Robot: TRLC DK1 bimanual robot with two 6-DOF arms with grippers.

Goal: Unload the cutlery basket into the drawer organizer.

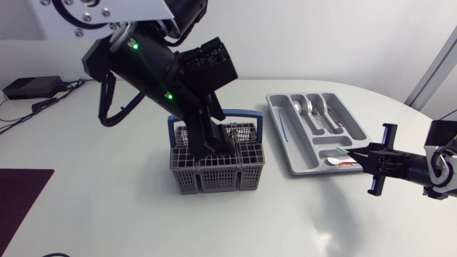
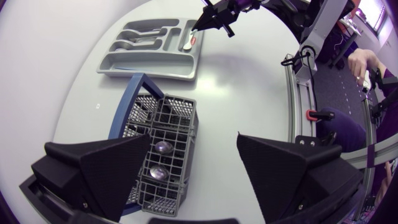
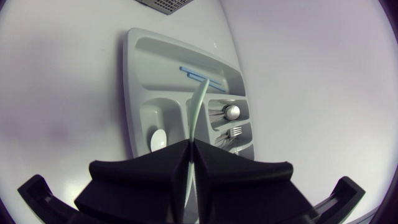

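Unloading: placement at right of worktop (image 1: 143,214)
Right pincer (image 3: 189,143) was closed on a pale utensil (image 3: 199,106) over the drawer organizer (image 3: 132,93); left pincer (image 2: 194,138) gaped empty above the cutlery basket (image 1: 218,178). Risk: an angled release would leave it straddling a divider.

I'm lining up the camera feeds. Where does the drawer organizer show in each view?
Head view: the drawer organizer lies right of the cutlery basket.
Left wrist view: the organizer lies beyond the basket, farther across the table.
Right wrist view: the organizer lies directly ahead of the right end effector.
Shared landmark: the right end effector, at one end of the organizer, shut on a pale utensil.
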